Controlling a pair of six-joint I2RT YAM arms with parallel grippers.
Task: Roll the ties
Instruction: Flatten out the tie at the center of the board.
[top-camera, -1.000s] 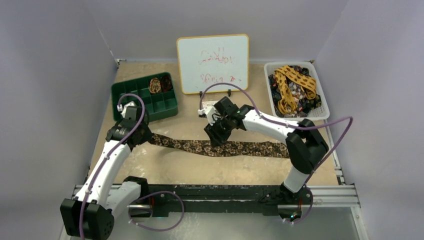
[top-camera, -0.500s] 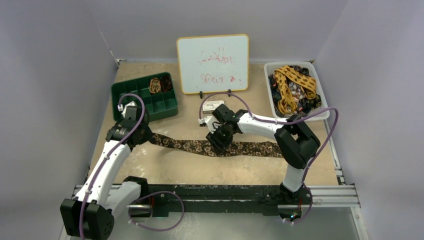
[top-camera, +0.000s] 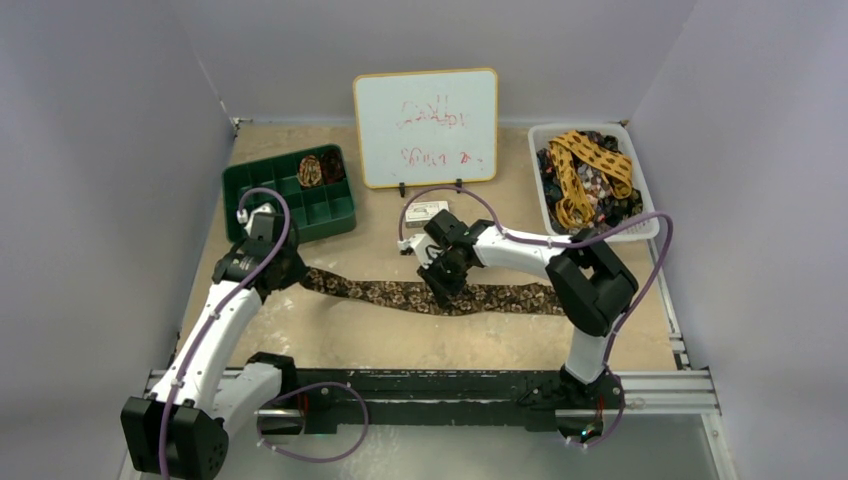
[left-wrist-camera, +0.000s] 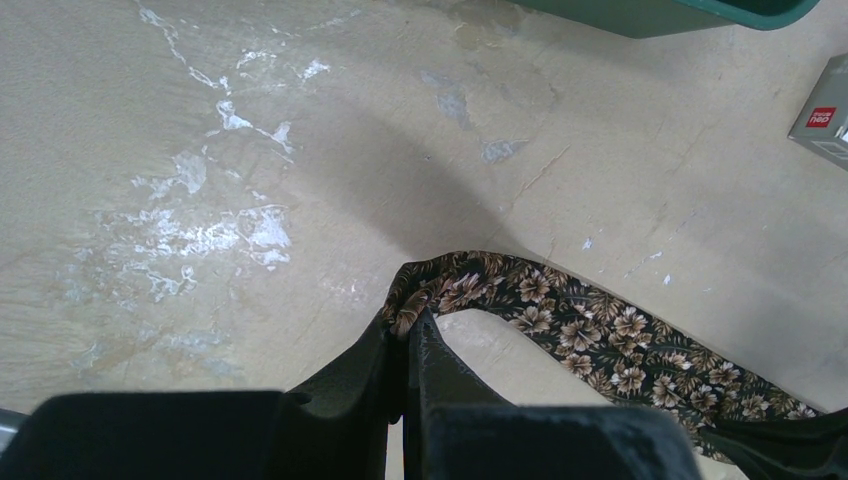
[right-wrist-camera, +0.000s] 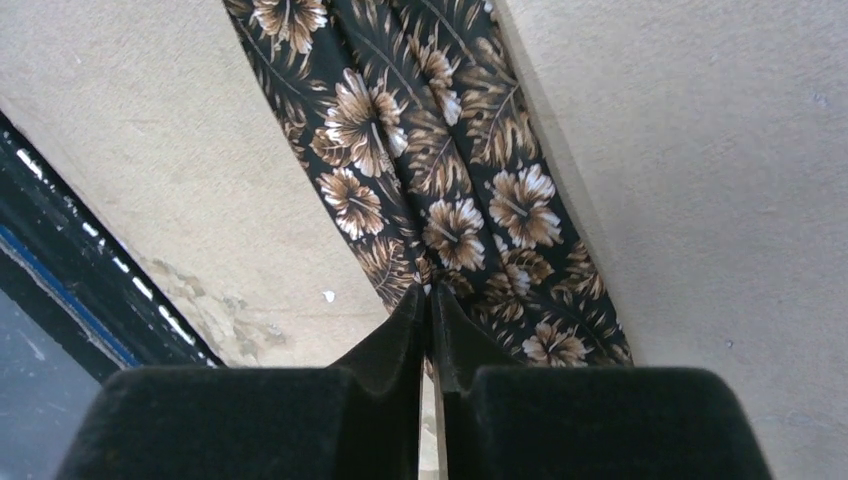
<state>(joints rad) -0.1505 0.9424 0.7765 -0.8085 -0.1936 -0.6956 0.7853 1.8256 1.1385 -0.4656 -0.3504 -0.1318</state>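
Seen from above, a whiteboard stands at the far middle of the table. In front of the whiteboard a brown flowered tie lies stretched across the table, running from front-left of the whiteboard to front-right of it. The left tool sits at the tie's left end, front-left of the whiteboard. The right tool is down on the tie's middle stretch, straight in front of the whiteboard. Left of the whiteboard is a green tray with a rolled tie in one of its far compartments. Right of the whiteboard a white basket holds a heap of loose ties, mustard ones on top. A small box lies just in front of the whiteboard.

In the left wrist view, the left tool is clenched on the narrow end of the brown flowered tie, the fabric pinched between its tips. The rest of the tie trails off to the right over the table. A corner of the green tray shows at the top edge.

In the right wrist view, the right tool's jaws are pressed together with their tips resting on the tie's fabric. The tie lies in lengthwise folds on the table. A black rail crosses the left edge.
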